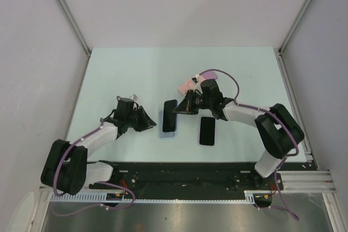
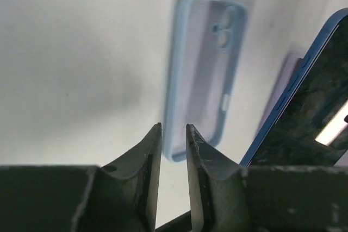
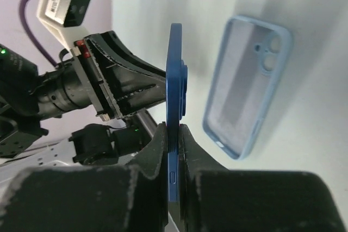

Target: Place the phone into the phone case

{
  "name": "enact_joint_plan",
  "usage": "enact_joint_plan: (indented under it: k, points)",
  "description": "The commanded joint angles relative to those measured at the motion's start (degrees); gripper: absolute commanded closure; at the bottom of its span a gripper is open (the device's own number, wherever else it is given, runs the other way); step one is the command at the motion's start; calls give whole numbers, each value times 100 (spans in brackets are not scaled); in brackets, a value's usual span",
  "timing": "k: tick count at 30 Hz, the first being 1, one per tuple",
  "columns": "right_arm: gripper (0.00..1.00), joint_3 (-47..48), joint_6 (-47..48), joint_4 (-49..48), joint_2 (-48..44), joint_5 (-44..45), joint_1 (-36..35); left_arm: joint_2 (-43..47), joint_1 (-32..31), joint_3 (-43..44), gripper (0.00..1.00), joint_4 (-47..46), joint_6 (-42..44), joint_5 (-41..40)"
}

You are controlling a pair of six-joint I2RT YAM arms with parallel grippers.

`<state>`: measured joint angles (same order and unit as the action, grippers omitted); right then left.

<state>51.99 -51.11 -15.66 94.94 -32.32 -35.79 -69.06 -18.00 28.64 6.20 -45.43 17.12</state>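
Note:
My right gripper (image 3: 173,129) is shut on the right long edge of a blue phone (image 3: 175,69) and holds it tilted, screen up, above the table. In the top view the gripper (image 1: 184,107) holds the phone (image 1: 169,113) over the light blue phone case (image 1: 167,132). The case (image 3: 244,91) lies flat with its open side up and is empty. My left gripper (image 2: 174,129) sits just left of the case (image 2: 204,74), its jaws nearly closed with a narrow gap and nothing between them. The phone's blue edge (image 2: 304,112) shows at the right of the left wrist view.
A second dark phone (image 1: 207,131) lies flat on the table right of the case. A pink object (image 1: 188,85) lies behind the right gripper. The left arm (image 3: 109,91) is close on the left side of the held phone.

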Motion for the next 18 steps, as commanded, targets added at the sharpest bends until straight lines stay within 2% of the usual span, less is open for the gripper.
enact_joint_plan:
  k: [1,4,18]
  points:
    - [100,653,435,739,393,-337,81,-466,121,221,75,13,359,-262]
    - [100,769,444,766,613,-372,99,-775,148,282,80,-110,386,-368]
    - [100,1437,576,1109,1764,-460,11,-1505,148,493,83,-470,333,-166]
